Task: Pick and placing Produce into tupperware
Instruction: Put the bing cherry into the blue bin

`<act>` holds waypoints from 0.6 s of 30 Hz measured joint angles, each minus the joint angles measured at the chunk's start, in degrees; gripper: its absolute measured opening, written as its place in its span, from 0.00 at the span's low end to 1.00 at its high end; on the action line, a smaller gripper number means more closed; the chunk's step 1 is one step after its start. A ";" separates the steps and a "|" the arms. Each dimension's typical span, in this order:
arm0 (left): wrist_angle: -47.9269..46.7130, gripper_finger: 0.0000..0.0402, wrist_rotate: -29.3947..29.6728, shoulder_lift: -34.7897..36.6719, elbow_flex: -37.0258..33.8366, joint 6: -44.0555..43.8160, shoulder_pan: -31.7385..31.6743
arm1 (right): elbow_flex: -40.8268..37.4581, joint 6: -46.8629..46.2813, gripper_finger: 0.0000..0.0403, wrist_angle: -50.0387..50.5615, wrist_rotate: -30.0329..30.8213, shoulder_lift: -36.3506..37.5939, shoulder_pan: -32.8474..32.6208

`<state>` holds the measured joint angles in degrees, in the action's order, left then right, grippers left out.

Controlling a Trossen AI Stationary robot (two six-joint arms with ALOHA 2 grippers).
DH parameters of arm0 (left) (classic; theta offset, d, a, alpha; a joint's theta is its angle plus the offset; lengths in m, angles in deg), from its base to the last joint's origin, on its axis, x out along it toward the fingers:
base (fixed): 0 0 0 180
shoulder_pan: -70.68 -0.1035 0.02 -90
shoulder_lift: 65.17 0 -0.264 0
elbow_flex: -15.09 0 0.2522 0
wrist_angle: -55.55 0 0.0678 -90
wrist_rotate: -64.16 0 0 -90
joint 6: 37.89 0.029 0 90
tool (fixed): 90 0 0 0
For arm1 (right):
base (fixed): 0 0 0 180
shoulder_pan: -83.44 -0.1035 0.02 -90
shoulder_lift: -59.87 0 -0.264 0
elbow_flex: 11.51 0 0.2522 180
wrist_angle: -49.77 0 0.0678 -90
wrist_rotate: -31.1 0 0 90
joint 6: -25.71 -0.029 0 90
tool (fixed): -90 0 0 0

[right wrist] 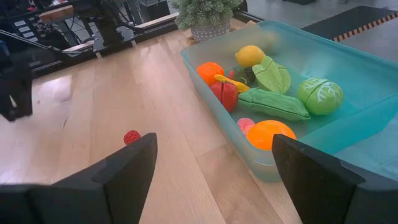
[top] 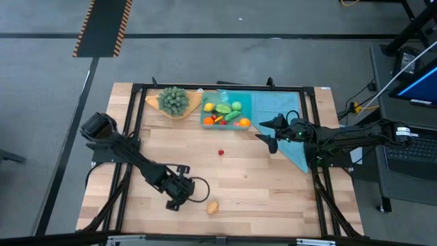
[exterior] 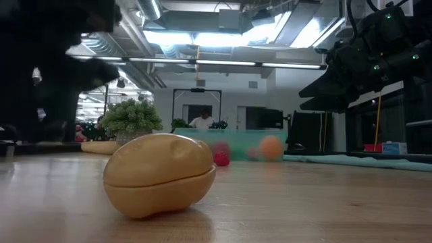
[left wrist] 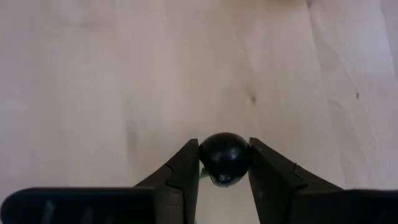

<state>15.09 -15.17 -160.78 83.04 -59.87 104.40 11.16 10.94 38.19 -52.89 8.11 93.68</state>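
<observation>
Floor: grey floor (top: 225,58) is surrounding the table, a hazard-striped strip (top: 102,27) lying at far left | Ceiling: bright light panels (exterior: 202,37) are glowing among pipes | Far wall: a person (exterior: 201,119) is sitting before a dark doorway | Right: a lit screen (top: 418,87) is glowing over a keyboard (top: 410,156)
</observation>
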 joint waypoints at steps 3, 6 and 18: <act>-3.56 0.26 1.15 4.00 0.02 0.50 -1.12 | 0.00 -0.17 0.79 -0.04 0.00 0.00 0.00; -5.66 0.27 2.51 8.59 0.09 2.81 -2.14 | 0.00 -0.17 0.79 -0.02 0.00 0.00 0.00; -5.82 0.26 6.89 27.75 -6.69 10.60 -7.55 | 0.00 -0.32 0.79 0.00 -0.03 0.00 0.00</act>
<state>9.27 -8.28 -133.03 76.35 -49.27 96.85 11.16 10.62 38.19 -52.92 8.11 93.68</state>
